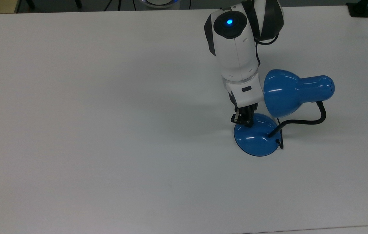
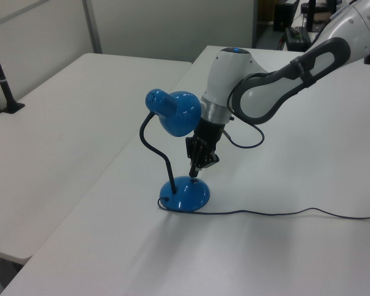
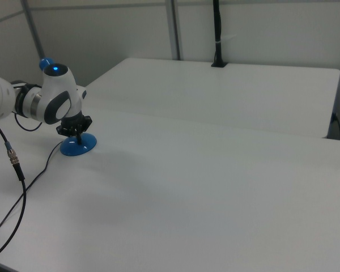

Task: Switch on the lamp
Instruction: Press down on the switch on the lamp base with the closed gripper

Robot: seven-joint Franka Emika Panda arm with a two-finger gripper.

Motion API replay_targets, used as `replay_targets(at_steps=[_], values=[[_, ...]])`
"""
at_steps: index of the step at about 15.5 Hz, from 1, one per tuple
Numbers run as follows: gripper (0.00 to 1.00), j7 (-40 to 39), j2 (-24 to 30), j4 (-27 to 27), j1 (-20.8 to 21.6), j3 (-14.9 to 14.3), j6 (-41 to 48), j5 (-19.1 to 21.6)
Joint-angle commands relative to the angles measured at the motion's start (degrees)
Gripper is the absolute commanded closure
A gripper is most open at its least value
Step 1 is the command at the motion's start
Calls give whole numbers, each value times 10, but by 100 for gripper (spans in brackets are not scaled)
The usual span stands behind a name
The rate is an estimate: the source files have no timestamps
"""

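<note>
End effector (image 1: 243,121), fingers drawn together on nothing, tip down at the base's left edge in the top view. Lamp (image 1: 281,92) stands on the worktop (image 1: 106,130), right of centre, unlit. Step: pressing the switch. Next, probably a short firm downward push.

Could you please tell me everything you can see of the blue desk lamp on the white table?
The glossy blue desk lamp stands upright on the white table on its round domed blue base. A bent black gooseneck rises from the base and carries the bell-shaped blue shade, tipped toward the top view's left. No glow shows from the shade. A thin black cord trails from the base across the table. The robot's black gripper is down at the base's upper edge, seemingly touching it.
</note>
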State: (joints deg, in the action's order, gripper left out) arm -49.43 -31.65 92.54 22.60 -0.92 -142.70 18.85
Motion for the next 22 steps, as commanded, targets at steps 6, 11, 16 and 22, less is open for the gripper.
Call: replay_targets(at_steps=[6, 11, 16, 22], values=[[100, -4, -27, -12, 9, -7, -10, -16], [100, -3, -39, -23, 12, -7, -10, -33], [100, -4, -39, -22, 15, -7, -10, -58], [100, 65, -22, -23, 6, 8, -10, -65]])
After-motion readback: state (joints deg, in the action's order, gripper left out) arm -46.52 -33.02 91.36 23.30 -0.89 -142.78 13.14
